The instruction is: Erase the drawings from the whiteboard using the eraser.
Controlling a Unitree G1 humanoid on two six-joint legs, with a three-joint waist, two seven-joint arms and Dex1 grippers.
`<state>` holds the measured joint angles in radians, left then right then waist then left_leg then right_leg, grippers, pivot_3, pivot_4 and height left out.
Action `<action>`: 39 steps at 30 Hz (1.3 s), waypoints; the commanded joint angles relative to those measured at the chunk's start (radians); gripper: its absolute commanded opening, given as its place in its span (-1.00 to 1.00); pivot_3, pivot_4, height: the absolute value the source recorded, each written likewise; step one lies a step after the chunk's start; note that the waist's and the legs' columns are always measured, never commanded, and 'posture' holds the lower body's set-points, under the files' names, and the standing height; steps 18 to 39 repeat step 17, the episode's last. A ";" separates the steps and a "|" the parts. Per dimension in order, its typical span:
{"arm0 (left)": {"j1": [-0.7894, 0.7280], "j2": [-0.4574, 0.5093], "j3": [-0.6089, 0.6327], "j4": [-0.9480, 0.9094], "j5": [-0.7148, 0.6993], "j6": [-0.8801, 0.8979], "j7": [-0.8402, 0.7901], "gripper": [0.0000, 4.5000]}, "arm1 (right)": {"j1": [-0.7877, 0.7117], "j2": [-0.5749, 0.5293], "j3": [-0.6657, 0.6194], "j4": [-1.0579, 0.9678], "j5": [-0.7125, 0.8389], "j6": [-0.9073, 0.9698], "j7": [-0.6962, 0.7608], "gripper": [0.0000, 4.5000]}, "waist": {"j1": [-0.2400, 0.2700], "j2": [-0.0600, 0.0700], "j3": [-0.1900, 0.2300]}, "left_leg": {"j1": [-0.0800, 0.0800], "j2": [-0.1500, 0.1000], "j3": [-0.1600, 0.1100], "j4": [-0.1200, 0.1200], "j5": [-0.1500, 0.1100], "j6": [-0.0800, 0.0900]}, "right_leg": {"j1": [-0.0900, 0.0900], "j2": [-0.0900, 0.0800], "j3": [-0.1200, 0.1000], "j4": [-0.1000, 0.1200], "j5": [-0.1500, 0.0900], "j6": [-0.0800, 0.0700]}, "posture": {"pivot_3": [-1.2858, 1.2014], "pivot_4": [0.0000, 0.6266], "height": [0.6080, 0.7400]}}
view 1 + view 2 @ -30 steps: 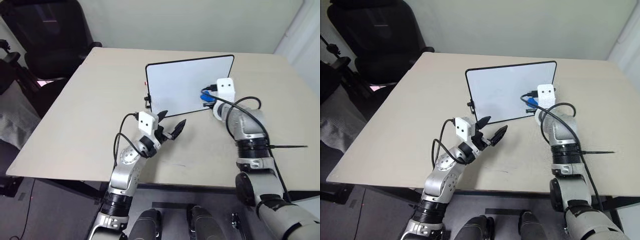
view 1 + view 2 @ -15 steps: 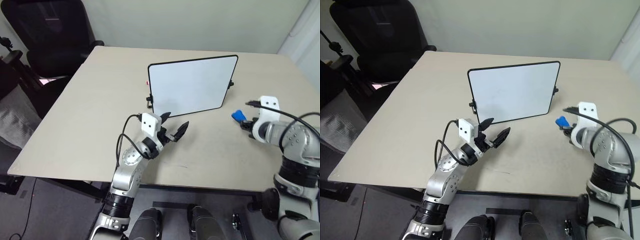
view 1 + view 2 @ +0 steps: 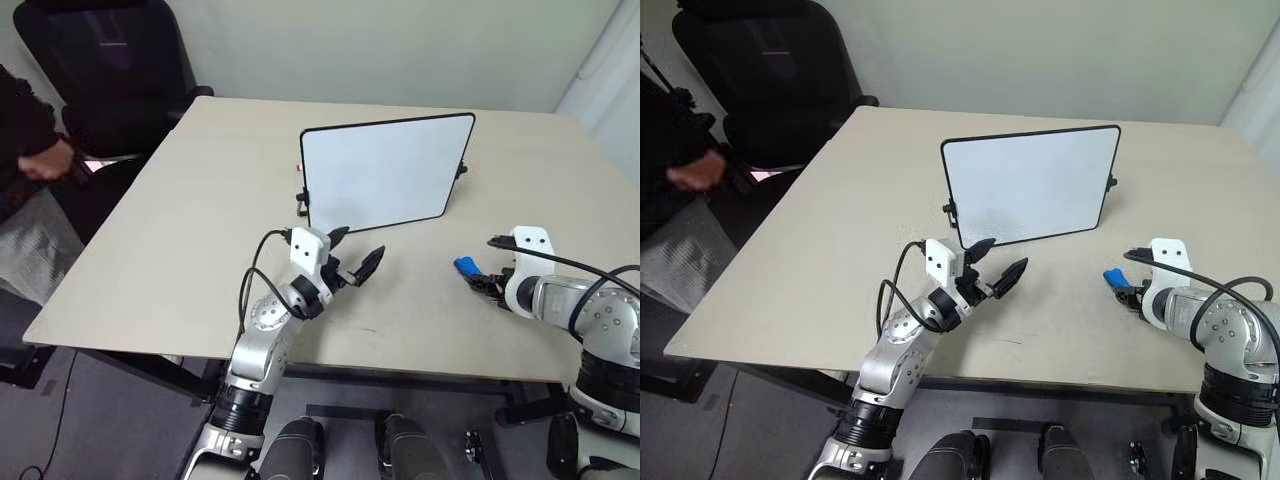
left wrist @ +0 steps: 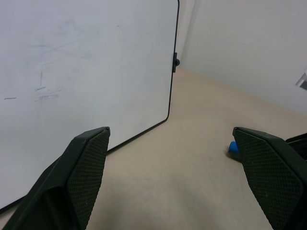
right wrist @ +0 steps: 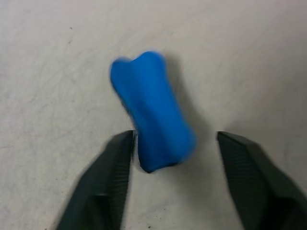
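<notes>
The small bright blue chunky eraser (image 5: 152,125) lies on the beige wooden counter (image 3: 160,250), to the right of the rectangular white whiteboard with a thin black frame (image 3: 385,172) and well apart from it. The right gripper (image 3: 484,284) has its fingers spread on both sides of the eraser, one finger touching it or almost so, without pinching it. The left gripper (image 3: 357,258) is just in front of the whiteboard's lower left corner, with its fingers spread and nothing between them; the whiteboard shows only faint grey marks.

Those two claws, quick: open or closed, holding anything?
Left gripper: open, empty.
Right gripper: open, the eraser lying between its fingers on the table.
</notes>
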<state>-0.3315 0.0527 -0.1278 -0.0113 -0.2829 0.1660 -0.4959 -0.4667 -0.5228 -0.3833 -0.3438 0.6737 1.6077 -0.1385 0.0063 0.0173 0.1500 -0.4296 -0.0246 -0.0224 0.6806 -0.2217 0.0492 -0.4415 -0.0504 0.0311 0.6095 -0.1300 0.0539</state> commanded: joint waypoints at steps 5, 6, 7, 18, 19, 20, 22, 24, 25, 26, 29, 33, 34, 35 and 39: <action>-0.028 -0.016 -0.005 0.005 0.011 -0.035 0.000 1.00 | 0.015 -0.117 0.010 -0.140 -0.054 -0.071 0.061 0.34 | 0.002 0.000 0.000 | 0.000 0.000 0.000 0.000 -0.002 0.001 | 0.000 0.000 0.000 -0.001 -0.001 0.002 | 0.03 -0.52 1.00; -0.029 -0.017 -0.005 0.005 0.011 -0.035 0.000 1.00 | 0.031 -0.122 0.013 -0.171 -0.058 -0.149 0.094 0.34 | 0.003 0.000 0.000 | -0.001 -0.001 0.000 0.000 -0.002 0.002 | 0.000 0.000 0.000 -0.001 -0.002 0.003 | 0.03 -0.52 1.00; -0.030 -0.018 -0.005 0.004 0.012 -0.033 0.001 1.00 | 0.042 -0.112 0.006 -0.198 -0.059 -0.225 0.124 0.34 | 0.003 0.000 0.000 | -0.001 0.000 0.000 0.000 -0.003 0.002 | 0.000 0.000 0.000 -0.001 -0.003 0.003 | 0.03 -0.52 1.00; -0.024 -0.013 0.006 -0.009 -0.011 -0.017 -0.017 1.00 | 0.180 0.050 -0.056 -0.297 -0.038 -0.640 0.277 0.34 | 0.003 0.000 0.000 | 0.000 -0.001 0.000 0.001 -0.007 0.003 | 0.001 0.000 0.000 -0.001 -0.007 0.004 | 0.03 -0.52 1.00; -0.024 -0.013 0.006 -0.009 -0.011 -0.017 -0.017 1.00 | 0.180 0.050 -0.056 -0.297 -0.038 -0.640 0.277 0.34 | 0.003 0.000 0.000 | 0.000 -0.001 0.000 0.001 -0.007 0.003 | 0.001 0.000 0.000 -0.001 -0.007 0.004 | 0.03 -0.52 1.00; -0.024 -0.013 0.006 -0.009 -0.011 -0.017 -0.017 1.00 | 0.180 0.050 -0.056 -0.297 -0.038 -0.640 0.277 0.34 | 0.003 0.000 0.000 | 0.000 -0.001 0.000 0.001 -0.007 0.003 | 0.001 0.000 0.000 -0.001 -0.007 0.004 | 0.03 -0.52 1.00; -0.024 -0.013 0.006 -0.009 -0.011 -0.017 -0.017 1.00 | 0.180 0.050 -0.056 -0.297 -0.038 -0.640 0.277 0.34 | 0.003 0.000 0.000 | 0.000 -0.001 0.000 0.001 -0.007 0.003 | 0.001 0.000 0.000 -0.001 -0.007 0.004 | 0.03 -0.52 1.00; -0.024 -0.013 0.006 -0.009 -0.011 -0.017 -0.017 1.00 | 0.180 0.050 -0.056 -0.297 -0.038 -0.640 0.277 0.34 | 0.003 0.000 0.000 | 0.000 -0.001 0.000 0.001 -0.007 0.003 | 0.001 0.000 0.000 -0.001 -0.007 0.004 | 0.03 -0.52 1.00; -0.024 -0.013 0.006 -0.009 -0.011 -0.017 -0.017 1.00 | 0.180 0.050 -0.056 -0.297 -0.038 -0.640 0.277 0.34 | 0.003 0.000 0.000 | 0.000 -0.001 0.000 0.001 -0.007 0.003 | 0.001 0.000 0.000 -0.001 -0.007 0.004 | 0.03 -0.52 1.00; -0.024 -0.013 0.006 -0.009 -0.011 -0.017 -0.017 1.00 | 0.180 0.050 -0.056 -0.297 -0.038 -0.640 0.277 0.34 | 0.003 0.000 0.000 | 0.000 -0.001 0.000 0.001 -0.007 0.003 | 0.001 0.000 0.000 -0.001 -0.007 0.004 | 0.03 -0.52 1.00; -0.024 -0.013 0.006 -0.009 -0.011 -0.017 -0.017 1.00 | 0.180 0.050 -0.056 -0.297 -0.038 -0.640 0.277 0.34 | 0.003 0.000 0.000 | 0.000 -0.001 0.000 0.001 -0.007 0.003 | 0.001 0.000 0.000 -0.001 -0.007 0.004 | 0.03 -0.52 1.00; -0.024 -0.013 0.006 -0.009 -0.011 -0.017 -0.017 1.00 | 0.180 0.050 -0.056 -0.297 -0.038 -0.640 0.277 0.34 | 0.003 0.000 0.000 | 0.000 -0.001 0.000 0.001 -0.007 0.003 | 0.001 0.000 0.000 -0.001 -0.007 0.004 | 0.03 -0.52 1.00; -0.024 -0.013 0.006 -0.009 -0.011 -0.017 -0.017 1.00 | 0.180 0.050 -0.056 -0.297 -0.038 -0.640 0.277 0.34 | 0.003 0.000 0.000 | 0.000 -0.001 0.000 0.001 -0.007 0.003 | 0.001 0.000 0.000 -0.001 -0.007 0.004 | 0.03 -0.52 1.00; -0.024 -0.013 0.006 -0.009 -0.011 -0.017 -0.017 1.00 | 0.180 0.050 -0.056 -0.297 -0.038 -0.640 0.277 0.34 | 0.003 0.000 0.000 | 0.000 -0.001 0.000 0.001 -0.007 0.003 | 0.001 0.000 0.000 -0.001 -0.007 0.004 | 0.03 -0.52 1.00; -0.024 -0.013 0.006 -0.009 -0.011 -0.017 -0.017 1.00 | 0.180 0.050 -0.056 -0.297 -0.038 -0.640 0.277 0.34 | 0.003 0.000 0.000 | 0.000 -0.001 0.000 0.001 -0.007 0.003 | 0.001 0.000 0.000 -0.001 -0.007 0.004 | 0.03 -0.52 1.00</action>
